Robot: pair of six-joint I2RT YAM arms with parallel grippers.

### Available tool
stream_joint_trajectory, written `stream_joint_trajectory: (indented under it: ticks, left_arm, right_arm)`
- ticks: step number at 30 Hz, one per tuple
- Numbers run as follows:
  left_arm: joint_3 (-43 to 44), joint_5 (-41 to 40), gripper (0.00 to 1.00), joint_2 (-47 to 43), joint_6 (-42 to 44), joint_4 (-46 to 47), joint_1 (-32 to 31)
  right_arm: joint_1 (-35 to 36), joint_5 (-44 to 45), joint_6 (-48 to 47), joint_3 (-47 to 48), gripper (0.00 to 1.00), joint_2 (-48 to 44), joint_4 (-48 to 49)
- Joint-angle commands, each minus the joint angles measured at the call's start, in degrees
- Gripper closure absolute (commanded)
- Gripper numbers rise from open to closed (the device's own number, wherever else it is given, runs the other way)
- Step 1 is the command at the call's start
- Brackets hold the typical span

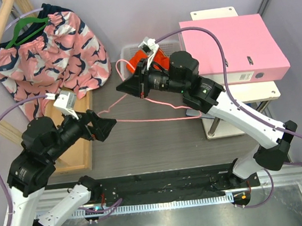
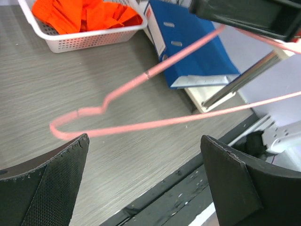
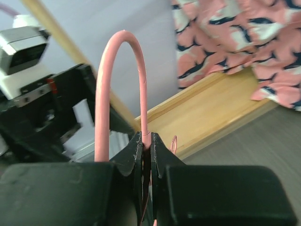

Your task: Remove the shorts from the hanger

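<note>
From the top camera, the shorts [image 1: 136,55] look done: a soft bright orange heap in the white mesh basket [image 1: 125,50], nothing draped on the hanger [image 1: 151,120]. That hanger is a thin pale pink wire triangle held up over the grey wood-grain table, pinched at its hook end by the right claw [image 1: 127,87], while the left claw [image 1: 106,125] sits spread just beside its far corner, touching nothing. Left wrist view: wide-apart textured black pads at the bottom, bare hanger [image 2: 155,123] crossing above the table, crumpled shorts [image 2: 84,12] in the basket [image 2: 89,40] beyond. Right wrist view: the claw [image 3: 146,141] is pressed together on the smooth curved wire [image 3: 106,75]. So this is probably wrap-up; the next move likely just needs the hanger set down gently.
</note>
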Motion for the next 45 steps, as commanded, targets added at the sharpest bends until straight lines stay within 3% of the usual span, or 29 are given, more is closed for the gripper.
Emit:
stream_joint_trajectory:
  ticks: [1, 4, 8, 11, 14, 15, 17, 20, 21, 24, 25, 27, 28, 31, 35, 45]
  left_arm:
    - [-0.1, 4.7, 0.0, 1.6, 6.6, 4.4, 0.0]
    - [1.2, 7.1, 0.0, 3.3, 8.3, 4.5, 0.1]
    - [0.3, 17.8, 0.0, 4.6, 8.6, 7.4, 0.0]
    - [-0.8, 17.9, 0.02, 5.7, 8.2, 7.6, 0.1]
    - [-2.0, 17.2, 0.2, 5.6, 8.6, 8.3, 0.1]
    - [-2.1, 17.2, 0.31, 5.5, 8.8, 8.4, 0.1]
    - [-2.5, 17.7, 0.44, 5.1, 9.2, 8.7, 0.0]
    - [-3.1, 16.1, 0.9, 4.0, 9.9, 8.4, 0.1]
    - [-3.6, 14.6, 1.0, 3.6, 9.7, 8.3, 0.1]
    - [-4.9, 14.0, 1.0, 2.2, 11.3, 8.6, 0.1]
    - [-5.1, 14.6, 1.0, 2.0, 11.8, 8.8, 0.1]
    - [-5.5, 14.6, 1.0, 1.1, 12.3, 9.0, 0.0]
    - [-5.6, 14.4, 1.0, 0.9, 12.7, 8.9, 0.1]
    - [-6.1, 12.7, 1.0, -0.3, 13.2, 8.1, 0.1]
    - [-5.8, 12.6, 1.0, -1.1, 13.9, 6.1, 0.1]
    - [-5.9, 9.5, 1.0, -5.4, 10.6, 3.3, 0.1]
  right_arm:
    - [0.1, -12.0, 4.9, 1.2, 0.99, -0.8, -0.8]
    - [0.1, -15.8, 6.5, 1.1, 0.99, -1.1, -0.8]
    - [0.1, -18.0, 7.3, 0.3, 0.99, -1.3, -0.4]
    - [0.1, -20.1, 10.3, -0.4, 0.99, -1.0, 3.0]
    - [0.1, -22.1, 12.3, -1.0, 0.99, -0.6, 5.8]
    - [0.1, -22.1, 12.6, -0.9, 0.99, -0.3, 5.9]
    - [0.1, -21.6, 12.9, -0.8, 0.99, -0.3, 5.9]
    - [0.0, -21.1, 13.3, -0.6, 0.99, -0.4, 5.9]
    - [0.1, -21.0, 13.4, -0.6, 0.98, -0.5, 5.7]
    - [0.1, -21.1, 13.4, -0.7, 0.87, -0.8, 4.7]
    - [0.1, -21.1, 12.9, -0.6, 0.75, -0.9, 3.9]
    - [0.1, -18.9, 8.9, 0.5, 0.61, -1.3, -1.2]
    - [0.1, -17.6, 7.3, 0.9, 0.48, -1.3, -3.4]
    - [0.1, -10.6, 1.3, 1.9, 0.3, -2.5, -10.4]
    - [-0.9, -7.8, -3.6, 1.5, 0.21, -4.2, -15.6]
    - [-4.5, -5.6, -9.4, -4.9, 0.14, -12.7, -19.3]
